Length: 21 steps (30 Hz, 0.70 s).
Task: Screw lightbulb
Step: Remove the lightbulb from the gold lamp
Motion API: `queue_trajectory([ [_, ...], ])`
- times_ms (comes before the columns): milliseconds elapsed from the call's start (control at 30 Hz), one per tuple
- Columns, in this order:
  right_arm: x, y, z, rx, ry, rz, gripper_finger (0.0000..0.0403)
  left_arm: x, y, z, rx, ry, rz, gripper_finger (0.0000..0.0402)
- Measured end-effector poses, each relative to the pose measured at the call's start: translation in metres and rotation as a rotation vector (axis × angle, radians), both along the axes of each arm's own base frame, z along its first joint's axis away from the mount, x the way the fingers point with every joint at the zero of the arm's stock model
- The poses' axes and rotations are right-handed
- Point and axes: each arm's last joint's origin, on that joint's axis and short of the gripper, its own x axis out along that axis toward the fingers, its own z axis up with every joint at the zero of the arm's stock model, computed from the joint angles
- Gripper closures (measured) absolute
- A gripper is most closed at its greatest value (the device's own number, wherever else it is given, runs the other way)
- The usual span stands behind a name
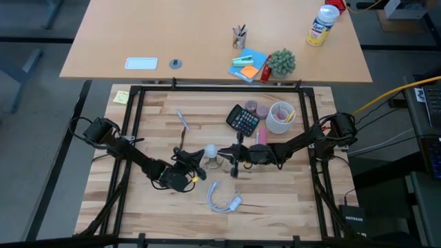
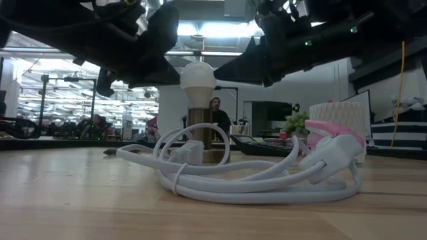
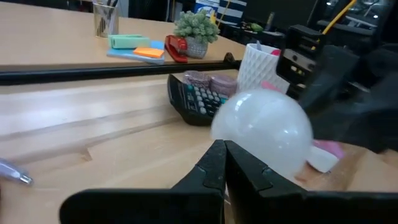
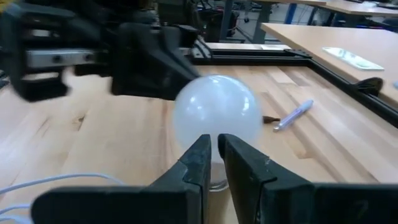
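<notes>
Lightbulb (image 1: pixel 210 150): 1, upright betw 2 end effectors; 1 calculator (image 1: pixel 243 120) nearby.

The lightbulb (image 2: pixel 198 75) stands upright behind a looped white cord (image 2: pixel 253 183).

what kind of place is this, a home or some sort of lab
Most likely a robotics lab or workshop, not a home: the wooden table sits inside a black metal frame, a second desk stands behind it, and the low view shows a large hall with strip lights.

One lightbulb (image 1: pixel 211 150), one calculator (image 1: pixel 243 120), one looped white cord (image 1: pixel 222 201), one pen (image 1: pixel 182 121) and two grippers are on view.
</notes>
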Motion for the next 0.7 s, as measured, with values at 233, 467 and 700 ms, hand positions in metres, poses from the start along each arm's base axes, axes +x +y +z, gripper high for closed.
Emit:
queue_trajectory([
  [233, 0.0, -0.005, 0.001, -0.019, -0.004, -0.092, 0.0352, -0.004, -0.015, 0.0, -0.051, -0.012, -0.101, 0.0401],
  [467, 0.001, -0.011, 0.001, -0.015, -0.004, -0.09, 0.0352, -0.01, -0.025, 0.001, -0.045, -0.029, -0.11, 0.0401],
  [700, 0.001, -0.009, 0.01, -0.042, -0.058, -0.054, 0.0352, -0.017, -0.034, 0.01, 0.043, -0.068, -0.012, 0.0401],
])
